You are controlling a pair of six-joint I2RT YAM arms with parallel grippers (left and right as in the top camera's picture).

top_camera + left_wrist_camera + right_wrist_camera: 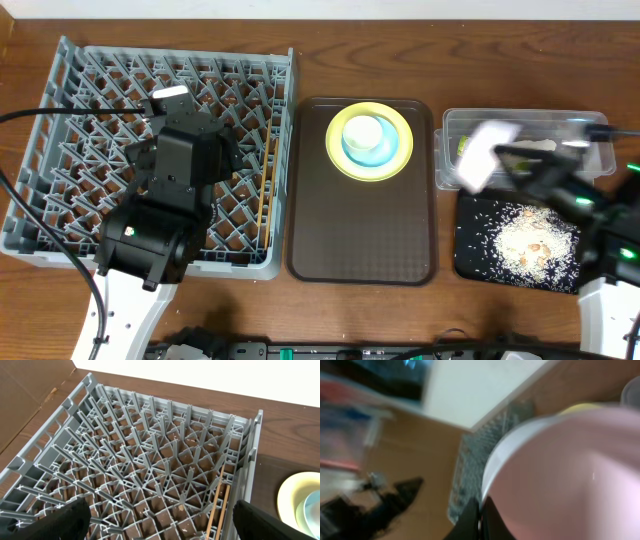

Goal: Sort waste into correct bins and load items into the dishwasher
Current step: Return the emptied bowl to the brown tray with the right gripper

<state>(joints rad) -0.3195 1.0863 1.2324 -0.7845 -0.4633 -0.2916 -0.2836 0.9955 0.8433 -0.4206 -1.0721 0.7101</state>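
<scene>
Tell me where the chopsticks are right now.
In the overhead view, the chopsticks lie inside the grey dish rack, along its right-hand wall, just left of the brown serving tray.

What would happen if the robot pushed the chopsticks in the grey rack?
The chopsticks look thin and wooden, so probably stiff and very light. Lying between pegs of the rack, they likely wouldn't roll far, but might slip into a gap.

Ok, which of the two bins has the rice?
The shallow black tray at the right; rice is scattered across it. The clear tub behind shows none.
</scene>
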